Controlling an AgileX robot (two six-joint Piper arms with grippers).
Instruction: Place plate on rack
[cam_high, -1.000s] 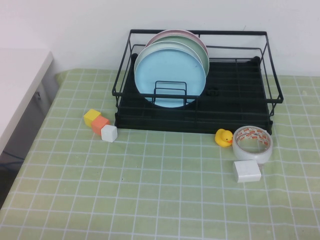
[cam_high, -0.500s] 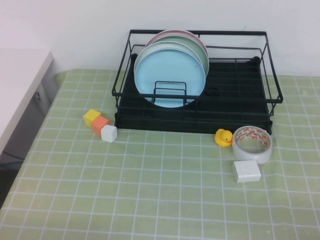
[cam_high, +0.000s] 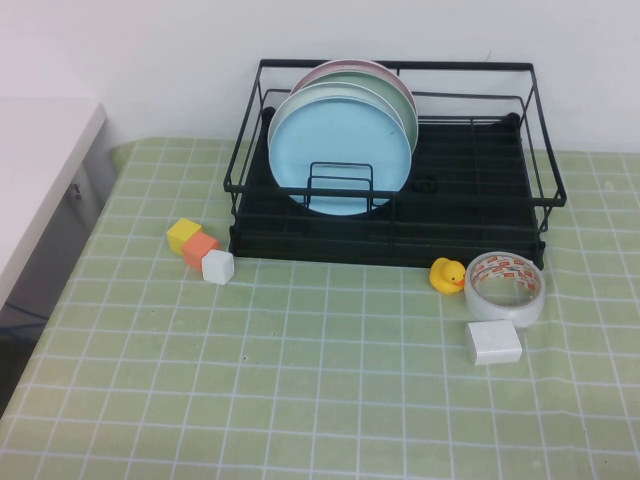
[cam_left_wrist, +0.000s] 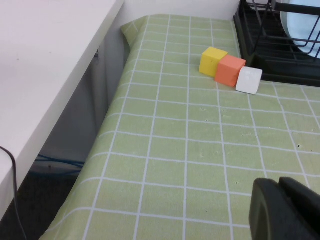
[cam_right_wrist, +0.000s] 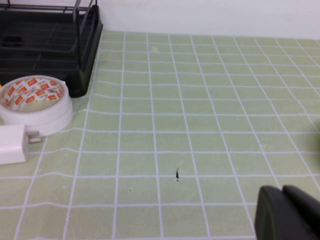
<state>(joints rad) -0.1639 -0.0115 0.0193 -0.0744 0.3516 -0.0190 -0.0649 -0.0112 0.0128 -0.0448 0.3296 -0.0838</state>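
While the plate (cam_high: 340, 150) stands in the rack (cam_high: 480, 215), both claws (left claw (cam_left_wrist: 282, 207), right claw (cam_right_wrist: 287, 212)) hover far off, pressed together.

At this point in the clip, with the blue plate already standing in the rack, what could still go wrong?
The plate stands upright at the front of the stack in the rack, held by one low wire divider; a bump could tip it forward. Behind it, the green plate and pink plate lean close, so they might shift together. The left claw and right claw hover high over the tablecloth, both shut; a careless retreat might snag the cloth or nudge the tape roll.
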